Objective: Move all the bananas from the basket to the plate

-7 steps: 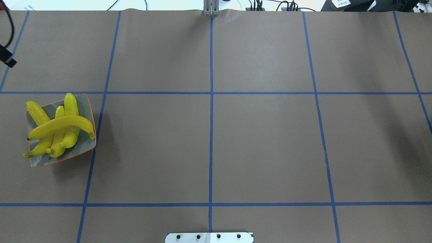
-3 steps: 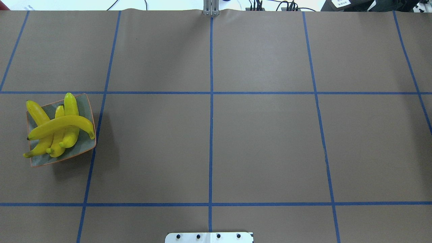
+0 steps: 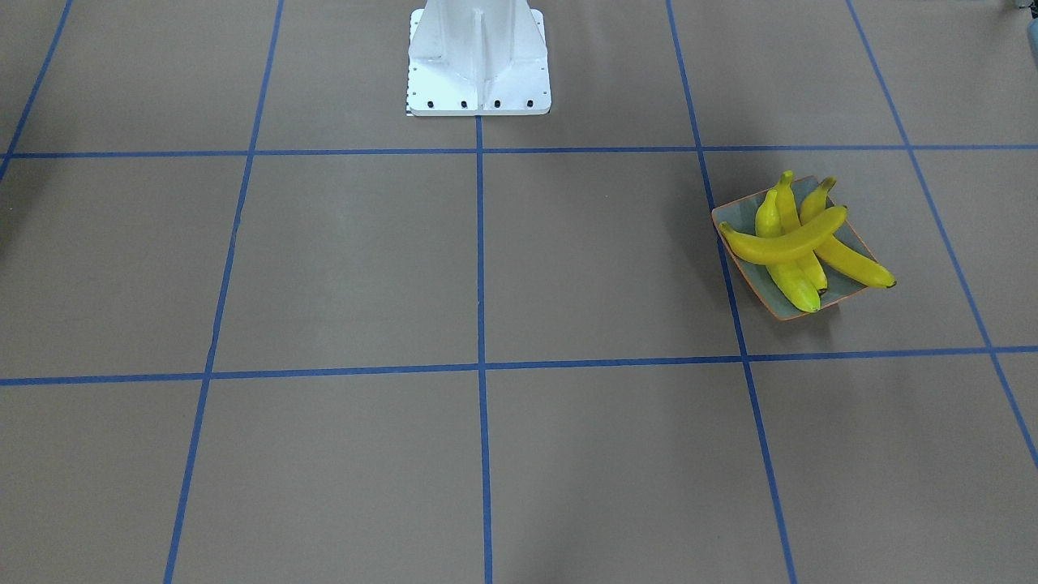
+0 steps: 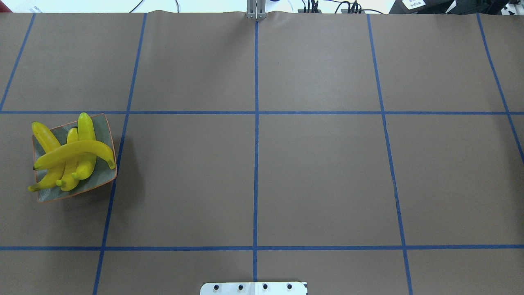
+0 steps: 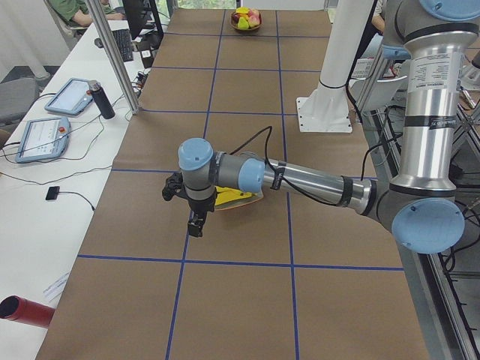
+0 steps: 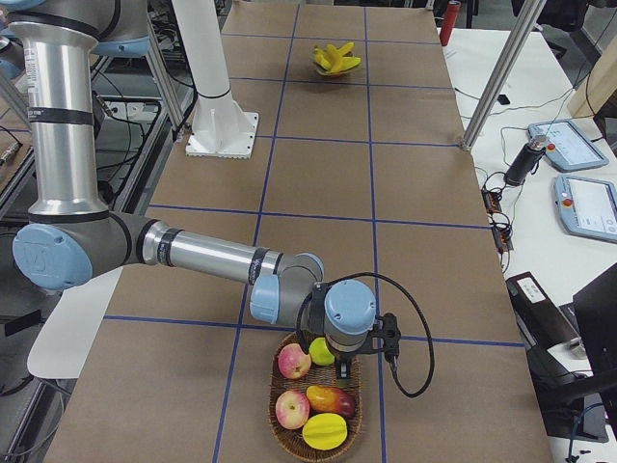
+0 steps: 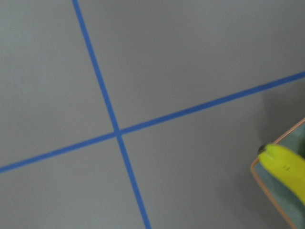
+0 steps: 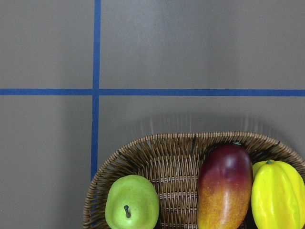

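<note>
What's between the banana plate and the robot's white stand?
Between plate and stand: only bare brown table with blue tape lines, in the front-facing view.

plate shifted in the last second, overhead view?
No. The plate has its lower right corner at the vertical blue tape line, as before; the bananas lie unchanged.

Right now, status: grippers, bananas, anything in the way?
Left gripper by plate, right gripper over basket; open or shut, cannot tell. Four bananas piled on plate; none seen in basket. Nothing in the way.
</note>
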Available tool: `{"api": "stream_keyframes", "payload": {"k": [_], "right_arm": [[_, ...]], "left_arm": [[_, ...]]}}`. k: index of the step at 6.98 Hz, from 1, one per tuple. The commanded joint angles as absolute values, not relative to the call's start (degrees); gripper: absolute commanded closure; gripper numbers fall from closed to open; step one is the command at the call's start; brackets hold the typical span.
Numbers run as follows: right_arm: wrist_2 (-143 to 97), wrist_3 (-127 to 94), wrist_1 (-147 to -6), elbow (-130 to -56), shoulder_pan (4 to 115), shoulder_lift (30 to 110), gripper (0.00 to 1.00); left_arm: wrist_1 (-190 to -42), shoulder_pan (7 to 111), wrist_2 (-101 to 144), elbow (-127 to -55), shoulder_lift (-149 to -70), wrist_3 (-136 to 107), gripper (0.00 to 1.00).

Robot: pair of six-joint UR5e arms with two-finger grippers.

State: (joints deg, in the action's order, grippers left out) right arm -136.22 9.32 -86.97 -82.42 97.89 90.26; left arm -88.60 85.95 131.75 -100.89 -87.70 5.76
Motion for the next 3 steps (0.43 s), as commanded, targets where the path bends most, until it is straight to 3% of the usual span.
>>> {"api": "stream_keyframes", "payload": {"k": [1,3], "right_arm": [[-136.41,9.14,-86.84,-82.79,97.82,89.83,0.0],[-136.41,2.94,-87.01,-83.14,96.86,88.08,0.0]], "left_arm": [[-88.51,90.25,138.46,-100.19,-85.44,8.24,0.0],[-88.33,90.62,138.78,-99.5,-85.86,8.09,0.0]]}}
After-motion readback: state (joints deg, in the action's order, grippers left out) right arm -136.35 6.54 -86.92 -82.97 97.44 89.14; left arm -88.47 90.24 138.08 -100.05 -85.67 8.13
